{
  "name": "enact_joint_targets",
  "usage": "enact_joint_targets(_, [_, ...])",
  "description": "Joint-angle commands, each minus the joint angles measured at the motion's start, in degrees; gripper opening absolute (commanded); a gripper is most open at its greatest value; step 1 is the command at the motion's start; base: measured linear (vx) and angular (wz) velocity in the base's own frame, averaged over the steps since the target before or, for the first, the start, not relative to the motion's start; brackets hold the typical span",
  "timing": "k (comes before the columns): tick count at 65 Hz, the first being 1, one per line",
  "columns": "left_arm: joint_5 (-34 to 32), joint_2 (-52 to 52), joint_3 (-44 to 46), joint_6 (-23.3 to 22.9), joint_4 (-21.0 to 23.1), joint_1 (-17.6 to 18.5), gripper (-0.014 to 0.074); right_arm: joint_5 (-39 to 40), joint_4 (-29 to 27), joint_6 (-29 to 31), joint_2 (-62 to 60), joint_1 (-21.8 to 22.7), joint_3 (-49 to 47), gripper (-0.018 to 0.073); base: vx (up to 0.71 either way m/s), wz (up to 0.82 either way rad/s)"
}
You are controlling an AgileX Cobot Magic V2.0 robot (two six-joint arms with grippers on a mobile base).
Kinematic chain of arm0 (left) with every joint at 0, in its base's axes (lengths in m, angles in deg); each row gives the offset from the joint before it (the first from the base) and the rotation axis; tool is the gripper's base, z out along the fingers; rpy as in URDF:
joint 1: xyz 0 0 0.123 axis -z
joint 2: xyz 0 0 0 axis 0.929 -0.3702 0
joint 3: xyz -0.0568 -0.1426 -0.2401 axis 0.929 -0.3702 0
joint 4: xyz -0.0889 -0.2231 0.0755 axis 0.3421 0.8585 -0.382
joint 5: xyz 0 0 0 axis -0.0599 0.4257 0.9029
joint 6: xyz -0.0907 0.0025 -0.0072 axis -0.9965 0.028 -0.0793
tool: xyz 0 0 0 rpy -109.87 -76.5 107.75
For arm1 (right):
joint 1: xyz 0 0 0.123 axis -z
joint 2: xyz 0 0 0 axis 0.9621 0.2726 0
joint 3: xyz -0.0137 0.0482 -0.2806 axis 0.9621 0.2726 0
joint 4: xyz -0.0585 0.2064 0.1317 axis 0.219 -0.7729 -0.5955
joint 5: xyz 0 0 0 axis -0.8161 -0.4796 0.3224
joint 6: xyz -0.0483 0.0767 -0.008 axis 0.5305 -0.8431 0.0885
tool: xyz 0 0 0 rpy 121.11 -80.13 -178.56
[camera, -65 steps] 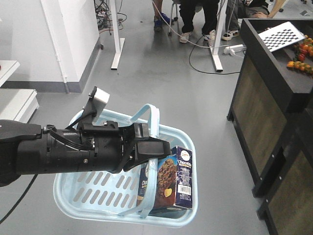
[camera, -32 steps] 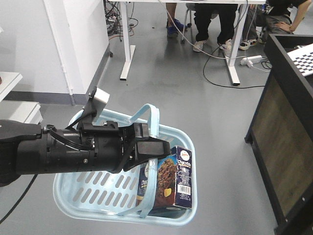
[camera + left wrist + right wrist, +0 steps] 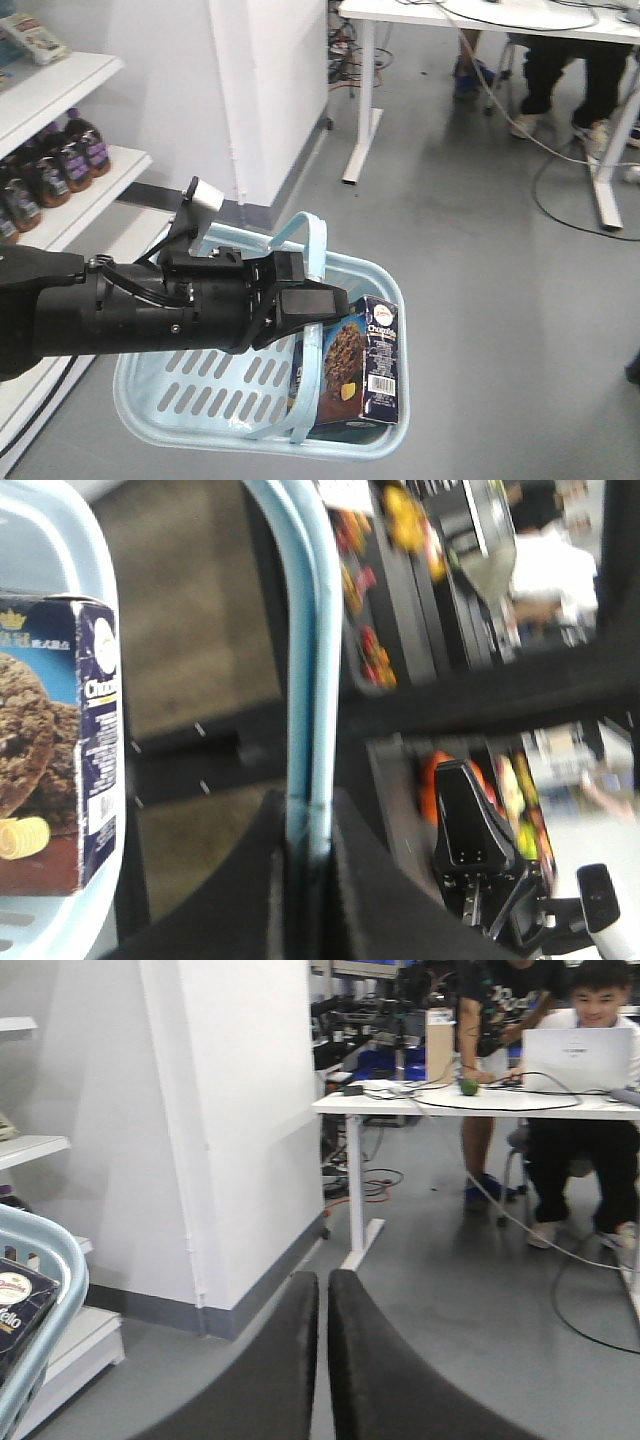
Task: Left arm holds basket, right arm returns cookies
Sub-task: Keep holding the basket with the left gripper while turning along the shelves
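Holding the basket (image 3: 135, 385) by its handle in my clamped left gripper (image 3: 318, 303); the cookies (image 3: 352, 365) stand upright inside, my right gripper (image 3: 322, 1330) closed on nothing.

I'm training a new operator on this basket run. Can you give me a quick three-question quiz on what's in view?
1. True or false: the cookies stand upright inside the basket.
2. What does the left gripper clamp? A) the handles B) the cookies C) nothing
3. Fill in: the right gripper holds ____.

Key: 1 true; 2 A; 3 nothing.
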Motion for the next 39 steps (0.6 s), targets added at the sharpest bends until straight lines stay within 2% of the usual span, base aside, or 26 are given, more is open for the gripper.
enact_joint_targets(1, [2.25,2.40,1.71,0.89,3.58,0.30,-0.0003,4.35,0.57,-0.07,-0.71,0.03,1.00,-0.0011,0.29,0.79])
enact_joint_targets(39, [2.23,2.40,1.71,0.89,3.58,0.30,-0.0003,4.35,0.57,-0.07,-0.71,0.03,1.00,-0.0011,0.26,0.84])
